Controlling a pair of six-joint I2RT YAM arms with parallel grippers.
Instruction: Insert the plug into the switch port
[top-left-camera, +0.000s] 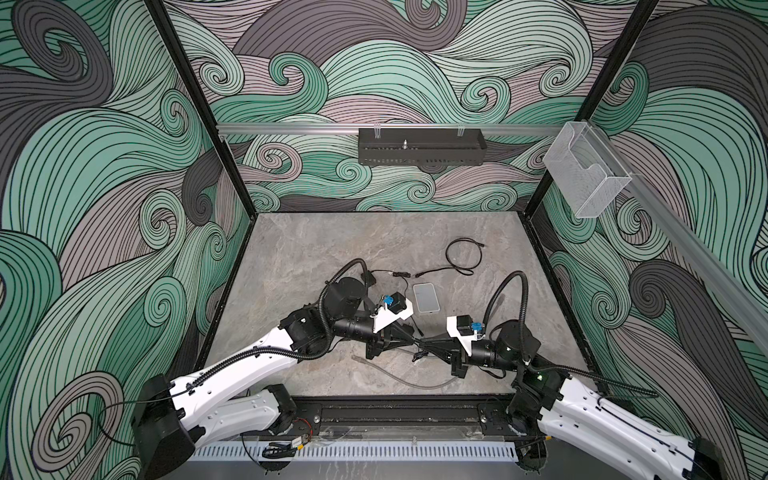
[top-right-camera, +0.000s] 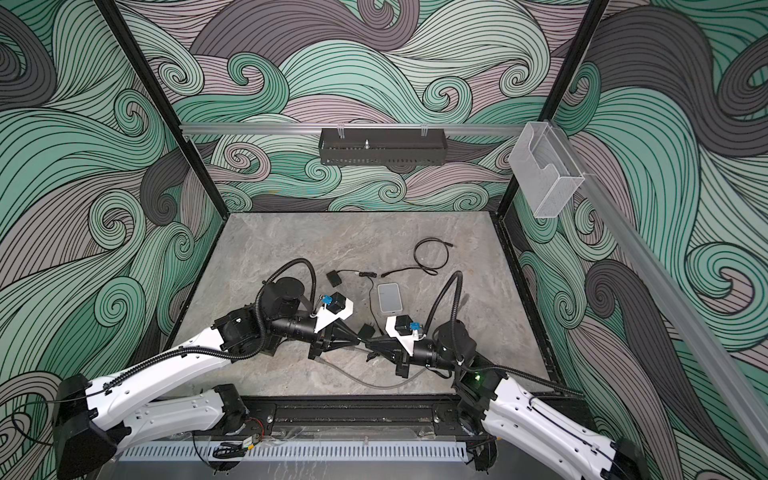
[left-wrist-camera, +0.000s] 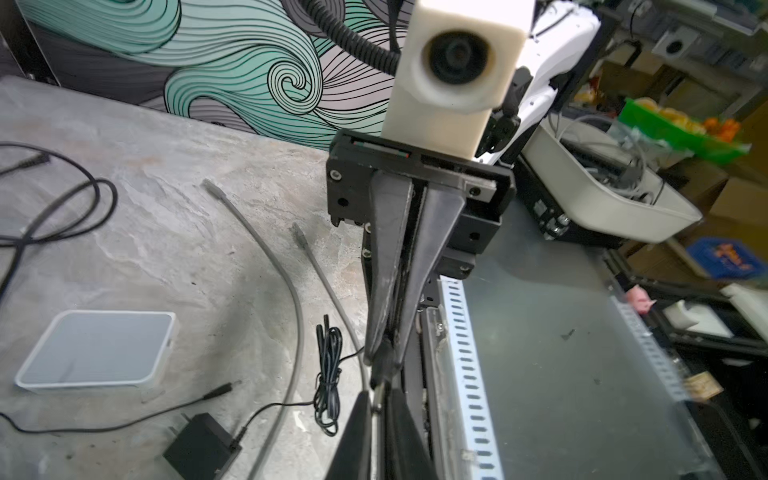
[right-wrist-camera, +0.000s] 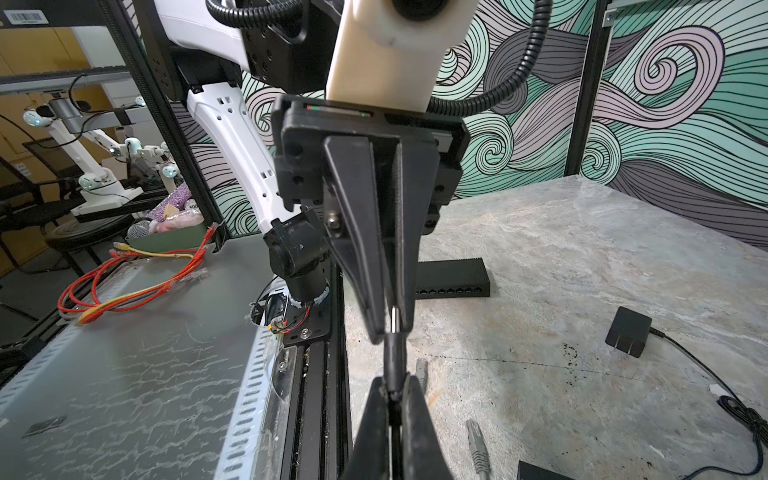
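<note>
Meeting tip-to-tip, left pincer (right-wrist-camera: 392, 326) slightly open, right pincer (left-wrist-camera: 386, 353) pinching plug (right-wrist-camera: 395, 357).

left gripper (top-left-camera: 410, 338) and right gripper (top-left-camera: 423, 345) meet tip to tip above the table's (top-left-camera: 311, 249) front, plug (right-wrist-camera: 394, 357) between them; box (top-left-camera: 426, 297) just behind, coiled cable (top-left-camera: 463, 255) farther back.

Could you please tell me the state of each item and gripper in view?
Black barrel plug: held by the right gripper, not inserted.
Left gripper: slightly open around the plug's metal tip.
Right gripper: shut on the plug's black body.
Black network switch: lying flat, visible ports look empty.
Grey Ethernet cable: loose, visible ends unplugged.
Black power adapter: lying unplugged.
</note>
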